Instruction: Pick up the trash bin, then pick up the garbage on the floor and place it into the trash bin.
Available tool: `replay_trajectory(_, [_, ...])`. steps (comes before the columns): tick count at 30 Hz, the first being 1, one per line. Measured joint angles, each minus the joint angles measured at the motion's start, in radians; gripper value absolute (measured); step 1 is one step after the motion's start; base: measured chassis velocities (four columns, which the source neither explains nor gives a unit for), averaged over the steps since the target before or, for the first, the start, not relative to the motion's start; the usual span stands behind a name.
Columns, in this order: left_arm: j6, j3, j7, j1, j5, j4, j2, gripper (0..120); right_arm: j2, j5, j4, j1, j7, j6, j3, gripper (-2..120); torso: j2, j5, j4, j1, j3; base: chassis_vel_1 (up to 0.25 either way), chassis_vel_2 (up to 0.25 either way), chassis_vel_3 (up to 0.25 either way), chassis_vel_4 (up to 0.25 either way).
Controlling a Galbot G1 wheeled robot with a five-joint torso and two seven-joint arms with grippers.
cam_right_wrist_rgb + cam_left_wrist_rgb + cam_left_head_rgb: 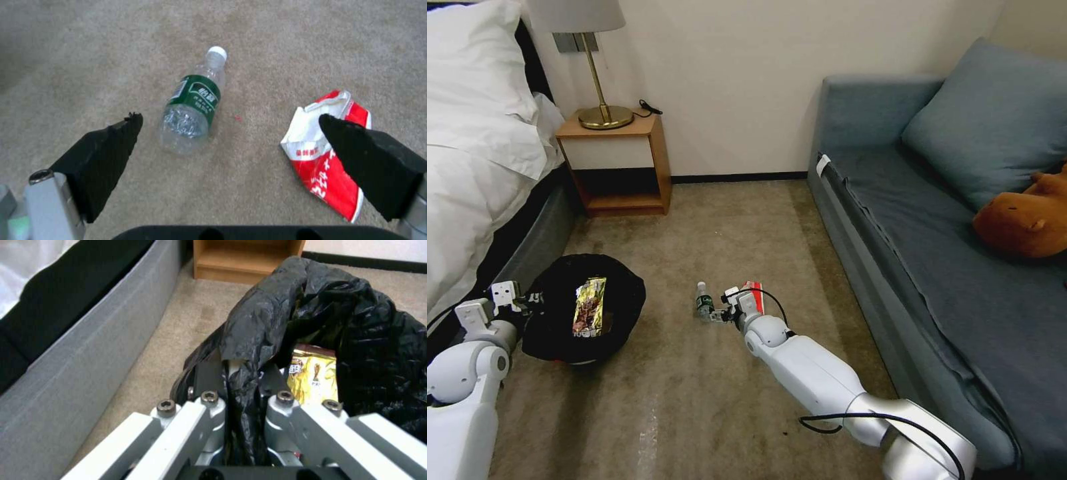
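The trash bin (620, 297) with its black bag liner (365, 336) sits by the bed, and a glossy gold-brown wrapper (590, 307) (313, 376) lies inside it. My left gripper (532, 303) (240, 371) is shut on the bin's left rim, pinching the liner. On the carpet lie a clear bottle with a green label (702, 301) (193, 103) and a red-and-white packet (754, 292) (322, 173). Well above the floor between them, my right gripper (720, 313) (230, 117) hangs open, the bottle beside one finger and the packet partly under the other.
A bed (474, 153) runs along the left, with a wooden nightstand (617, 157) and brass lamp (602, 100) behind the bin. A blue sofa (934, 247) with a cushion and a brown plush toy (1027, 220) fills the right. Open carpet (727, 220) lies between.
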Motion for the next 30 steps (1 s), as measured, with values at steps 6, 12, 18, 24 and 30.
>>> replay_trajectory(6, [0.0, 0.003, 0.001, -0.008, 0.0, 0.004, 0.002, 7, 0.0, -0.003, -0.004, -0.001, -0.001, 0.002, -0.001, 100, 0.0, 0.0, 0.0, 0.0, 0.0, -0.05, 0.062, 0.058, -0.048])
replay_trajectory(12, [0.001, 0.008, 0.002, -0.016, 0.0, 0.009, 0.003, 7, 0.001, -0.005, -0.008, -0.003, -0.003, 0.006, -0.002, 100, 0.0, 0.0, -0.0001, 0.0, 0.0, -0.065, 0.064, 0.07, -0.066])
replay_trajectory(18, [0.001, 0.01, 0.004, -0.02, 0.0, 0.015, 0.003, 7, 0.004, -0.01, -0.013, -0.007, -0.004, 0.01, -0.006, 100, 0.0, 0.0, 0.0001, 0.0, 0.0, -0.066, 0.072, 0.065, -0.063])
replay_trajectory(24, [0.001, 0.01, 0.005, -0.02, 0.0, 0.015, 0.003, 7, 0.004, -0.011, -0.014, -0.007, -0.005, 0.012, -0.008, 100, 0.0, 0.0, -0.0001, 0.0, 0.0, -0.065, 0.052, 0.067, -0.04])
replay_trajectory(30, [0.0, 0.009, 0.007, -0.02, 0.0, 0.015, 0.003, 7, 0.003, -0.012, -0.013, -0.008, -0.005, 0.012, -0.008, 100, 0.0, 0.0, 0.0, 0.0, 0.0, -0.067, 0.071, 0.077, -0.065])
